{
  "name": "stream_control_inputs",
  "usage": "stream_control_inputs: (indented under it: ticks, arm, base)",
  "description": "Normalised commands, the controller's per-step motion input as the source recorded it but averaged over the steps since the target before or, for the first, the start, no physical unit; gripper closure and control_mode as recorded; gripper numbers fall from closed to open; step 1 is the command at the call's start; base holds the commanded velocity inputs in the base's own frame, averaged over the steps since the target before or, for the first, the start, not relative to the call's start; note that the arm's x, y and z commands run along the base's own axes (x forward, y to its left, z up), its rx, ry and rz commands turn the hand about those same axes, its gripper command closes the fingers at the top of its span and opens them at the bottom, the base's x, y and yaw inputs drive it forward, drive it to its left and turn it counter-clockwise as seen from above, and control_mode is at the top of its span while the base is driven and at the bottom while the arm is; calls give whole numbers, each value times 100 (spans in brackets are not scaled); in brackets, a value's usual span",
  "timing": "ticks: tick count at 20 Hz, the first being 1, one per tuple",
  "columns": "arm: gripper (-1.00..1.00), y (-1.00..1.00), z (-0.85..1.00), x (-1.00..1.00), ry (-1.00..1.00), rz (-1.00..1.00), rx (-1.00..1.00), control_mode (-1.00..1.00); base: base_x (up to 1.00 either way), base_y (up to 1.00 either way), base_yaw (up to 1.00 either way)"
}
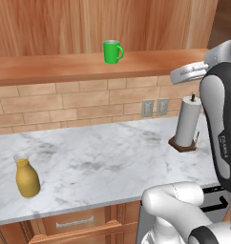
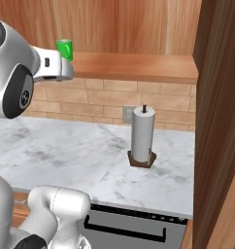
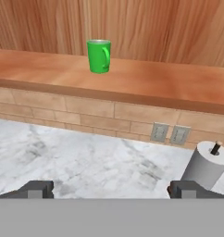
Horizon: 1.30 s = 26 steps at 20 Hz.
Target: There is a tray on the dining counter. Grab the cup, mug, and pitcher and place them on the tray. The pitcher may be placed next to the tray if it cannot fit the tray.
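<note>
A bright green mug [image 1: 112, 51] [image 3: 99, 56] with a side handle stands upright on the wooden ledge above the brick backsplash; in the right base view the mug [image 2: 64, 48] is partly behind my hand. The mustard-yellow pitcher [image 1: 27, 177] stands upright on the marble counter at the far left, near its front edge. My gripper [image 3: 112, 190] is raised at about ledge height, well short of the mug and to its right, facing it. Its fingertips [image 3: 37, 189] stand wide apart with nothing between them. The tray, the cup and the dining counter are out of view.
A paper towel roll [image 1: 188, 126] [image 2: 142, 136] on a dark wooden base stands on the marble counter [image 1: 103, 162] below my hand. Two wall outlets [image 1: 154, 107] sit in the brick. A tall wooden panel [image 2: 219, 121] bounds the right side.
</note>
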Motion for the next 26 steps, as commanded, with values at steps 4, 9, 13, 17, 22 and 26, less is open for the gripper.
stream_control_inputs:
  ticks: [4,9,13,17,22,26]
  arm:
    - [-100,17,3,0,0,1,0,-100]
    - [-100,10,4,5,0,1,0,-100]
    - [-100,6,4,11,0,0,1,-100]
    - [-100,7,6,11,0,0,0,-100]
    - [-100,8,8,13,0,0,0,-100]
    - [-100,6,1,13,0,0,0,-100]
  base:
    - [0,0,0]
    - [0,0,0]
    - [0,0,0]
    - [0,0,0]
    - [0,0,0]
    - [0,0,0]
